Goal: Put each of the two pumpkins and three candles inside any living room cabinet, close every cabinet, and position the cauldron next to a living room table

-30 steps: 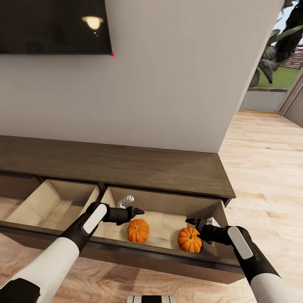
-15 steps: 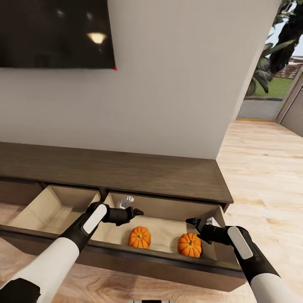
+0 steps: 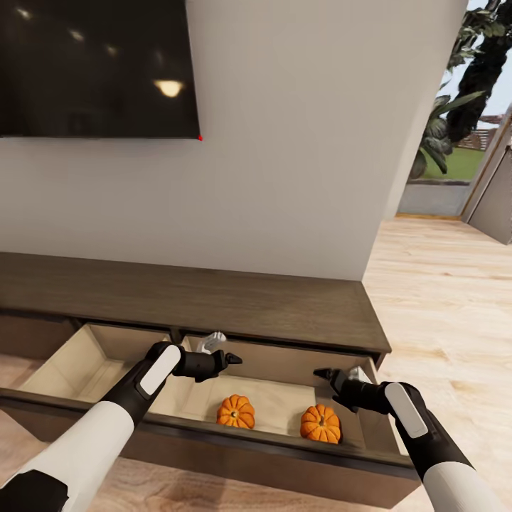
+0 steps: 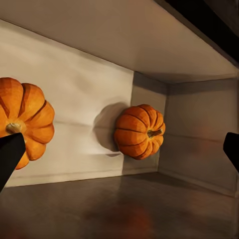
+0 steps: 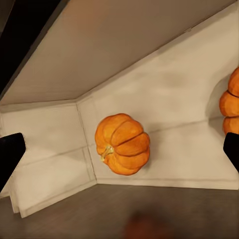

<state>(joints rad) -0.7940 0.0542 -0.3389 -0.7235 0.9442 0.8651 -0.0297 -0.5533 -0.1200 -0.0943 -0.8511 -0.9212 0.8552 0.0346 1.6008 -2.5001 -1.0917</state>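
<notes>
Currently both small, bright orange ribbed pumpkins sit on the tan floor of the open right-hand drawer of the long, low, dark brown wooden cabinet (image 3: 213, 302): the left pumpkin (image 3: 236, 412) near the drawer's middle, the right pumpkin (image 3: 320, 424) toward its right wall, well apart from each other. Left gripper (image 3: 231, 358) hovers above the drawer, over and a little behind the left pumpkin; right gripper (image 3: 321, 372) hovers above the right pumpkin. Jaws of both stand parted and hold nothing; in each wrist view the dark fingertips sit at opposite edges with clear space between. A second drawer (image 3: 92, 355) to the left also stands open, interior bare as far as visible. A dark wall screen (image 3: 92, 67) hangs above. No candles or cauldron visible here. Judgement: pumpkin placement looks done; step in hand is lifting both arms clear of the drawer. To do it well, raise the grippers straight up before pulling back, so the fingers do not clip the front rail or nudge a pumpkin into rolling. Leaving the drawers open seems sensible, since the candles are yet to go in; closing comes last.
</notes>
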